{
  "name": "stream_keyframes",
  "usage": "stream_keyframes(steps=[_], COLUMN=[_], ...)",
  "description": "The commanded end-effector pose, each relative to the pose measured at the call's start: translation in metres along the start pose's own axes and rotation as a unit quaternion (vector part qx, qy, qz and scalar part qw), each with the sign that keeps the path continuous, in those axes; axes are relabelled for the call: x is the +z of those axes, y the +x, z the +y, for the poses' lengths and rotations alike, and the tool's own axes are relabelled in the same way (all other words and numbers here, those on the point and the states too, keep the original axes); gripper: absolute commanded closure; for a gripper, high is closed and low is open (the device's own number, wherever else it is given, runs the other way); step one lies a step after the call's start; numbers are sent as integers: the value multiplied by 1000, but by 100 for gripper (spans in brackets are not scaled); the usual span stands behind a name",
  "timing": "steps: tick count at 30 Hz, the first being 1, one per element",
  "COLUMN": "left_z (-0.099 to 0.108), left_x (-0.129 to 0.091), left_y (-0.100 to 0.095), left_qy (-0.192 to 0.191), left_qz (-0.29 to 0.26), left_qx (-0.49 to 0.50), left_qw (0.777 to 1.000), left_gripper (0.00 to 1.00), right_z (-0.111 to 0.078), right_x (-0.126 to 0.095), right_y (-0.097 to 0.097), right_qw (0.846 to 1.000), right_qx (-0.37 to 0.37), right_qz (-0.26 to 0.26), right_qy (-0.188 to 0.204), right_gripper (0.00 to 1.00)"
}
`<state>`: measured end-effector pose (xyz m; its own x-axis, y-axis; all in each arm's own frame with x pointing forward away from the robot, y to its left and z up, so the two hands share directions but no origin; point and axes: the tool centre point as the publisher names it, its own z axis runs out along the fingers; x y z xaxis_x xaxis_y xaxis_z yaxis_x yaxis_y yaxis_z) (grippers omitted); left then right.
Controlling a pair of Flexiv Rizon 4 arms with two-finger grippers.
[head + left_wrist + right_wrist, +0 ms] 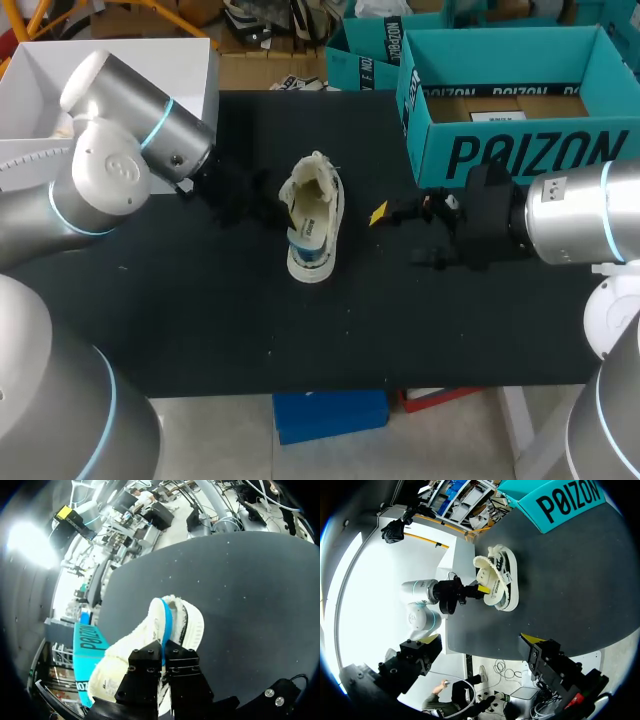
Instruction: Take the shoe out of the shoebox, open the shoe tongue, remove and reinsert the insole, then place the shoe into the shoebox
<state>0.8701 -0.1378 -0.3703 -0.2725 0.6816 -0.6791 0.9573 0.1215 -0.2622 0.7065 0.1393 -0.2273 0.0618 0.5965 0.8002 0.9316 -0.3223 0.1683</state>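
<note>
The shoe (pixel 312 225) rests on the black surface (pixel 250 320), near its middle, outside the box, opening facing up. The teal shoebox (pixel 520 150) stands open at the far right corner; inside, only a brown floor and a white slip are visible. The left hand (pixel 164 655) has its fingers pressed close, pinching the insole at the shoe's opening. The right hand (pixel 480 642) is spread wide, holding nothing, just beside the shoe.

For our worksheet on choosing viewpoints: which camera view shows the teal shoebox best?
The head view: the shoebox appears nearly whole, open, with its inside visible. The left wrist view catches only a teal sliver of it beyond the shoe. The right wrist view shows just one printed wall.
</note>
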Motion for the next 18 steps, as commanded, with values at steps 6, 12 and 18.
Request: stream_keyframes(steps=[6, 12, 18], left_z=[13, 11, -7], left_x=[4, 7, 4], left_y=[-2, -3, -5], left_qy=[-20, -23, 9], left_qz=[10, 16, 0], left_qx=[-16, -25, -25], left_qw=[1000, 999, 1000], left_gripper=[100, 100, 53], right_z=[0, 0, 0], right_x=[0, 0, 0], right_y=[1, 1, 1], right_qw=[1000, 1000, 1000], right_qx=[0, 0, 0], right_qz=[0, 0, 0], right_qy=[0, 0, 0], right_gripper=[0, 0, 0])
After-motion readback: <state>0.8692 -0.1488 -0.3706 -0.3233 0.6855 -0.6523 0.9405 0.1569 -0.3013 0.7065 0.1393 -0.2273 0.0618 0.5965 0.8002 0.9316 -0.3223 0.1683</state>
